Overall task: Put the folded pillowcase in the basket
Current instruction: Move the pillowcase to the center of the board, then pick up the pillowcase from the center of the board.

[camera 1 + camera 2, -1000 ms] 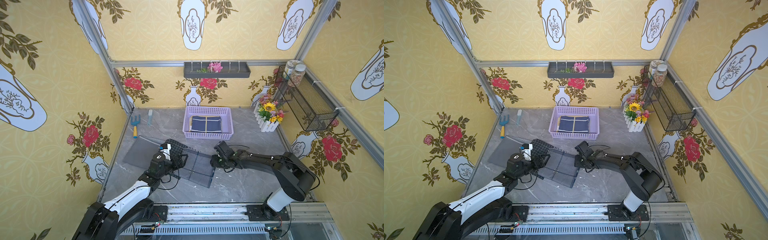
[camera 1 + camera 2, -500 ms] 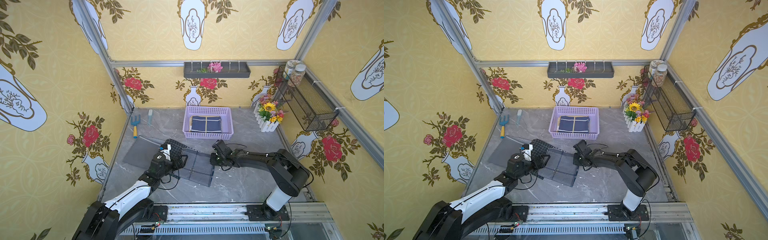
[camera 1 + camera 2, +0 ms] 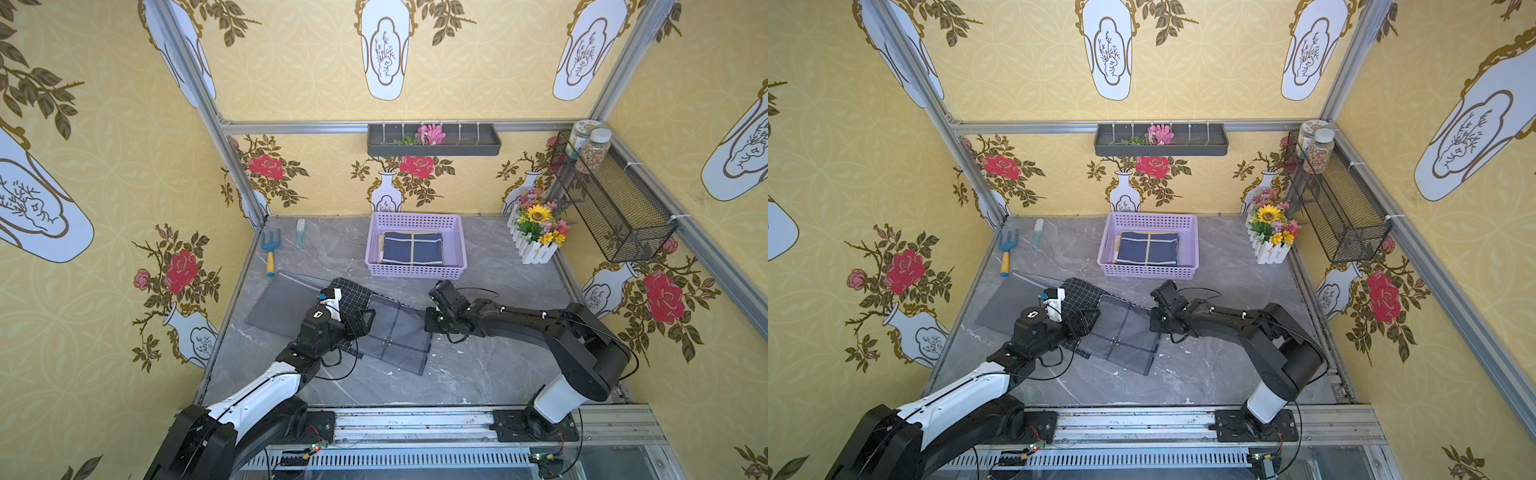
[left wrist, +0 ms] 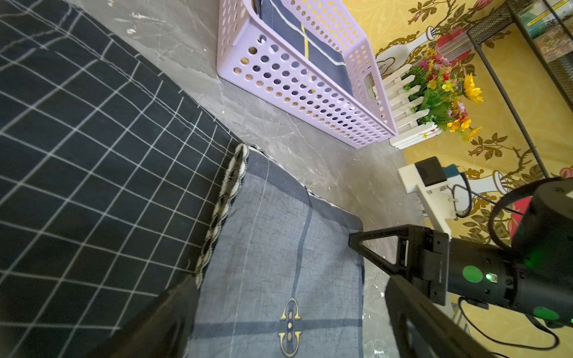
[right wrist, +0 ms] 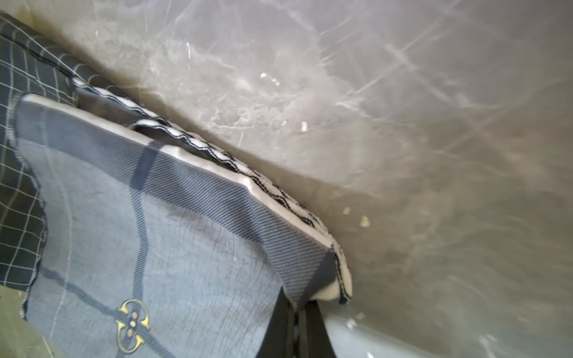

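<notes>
Left gripper [image 3: 361,322] partly hides the grey-blue pillowcase [image 3: 397,332], jaws released. Right gripper [image 5: 297,305] jaws grasp its corner.

Left arm [image 3: 266,386]: glossy white shell along the long link, black housings at every joint, black bulk at the base. Carries a white arrow-like mark [image 3: 318,313] on the black wrist housing and a white camera block [image 3: 332,296] with a small blue plug. Trails thin black cables [image 3: 353,357] in loose loops below the wrist. Right arm [image 3: 523,322]: black almost throughout, with one white sleeve [image 3: 556,400] just above the base and white ties [image 3: 503,309] pinning a black cable along the link. Shows green lights [image 4: 473,274] on the round wrist body. Right gripper [image 4: 352,240]: black fingers [image 4: 387,231] shaped as open triangular frames.
</notes>
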